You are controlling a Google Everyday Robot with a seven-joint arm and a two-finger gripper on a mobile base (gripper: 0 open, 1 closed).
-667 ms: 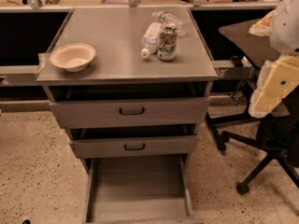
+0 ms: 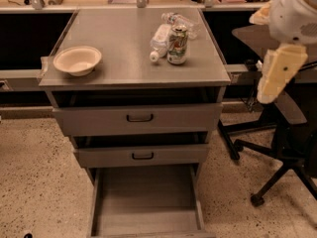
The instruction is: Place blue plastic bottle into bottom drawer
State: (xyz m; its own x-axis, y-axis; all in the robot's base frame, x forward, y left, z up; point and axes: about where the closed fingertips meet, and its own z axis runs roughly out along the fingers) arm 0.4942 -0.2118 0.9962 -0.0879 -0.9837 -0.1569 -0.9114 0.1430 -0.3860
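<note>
The blue plastic bottle [image 2: 159, 39] lies on its side on the grey cabinet top [image 2: 124, 38], white cap toward the front, touching the green-and-white soda can [image 2: 177, 44] on its right. The bottom drawer [image 2: 146, 197] is pulled out and its grey floor is bare. My gripper [image 2: 277, 73], a cream-coloured part hanging from the white arm, is at the right edge of the view. It is off the cabinet's right side, well apart from the bottle, and holds nothing that I can see.
A second clear crinkled bottle [image 2: 181, 21] lies behind the can. A beige bowl [image 2: 77, 60] sits at the front left of the top. The two upper drawers [image 2: 138, 118] stand slightly ajar. A black office chair [image 2: 277, 133] stands to the right of the cabinet.
The gripper and arm have shifted a little left and up at the right edge. The bottle, can, bowl and drawers have not moved.
</note>
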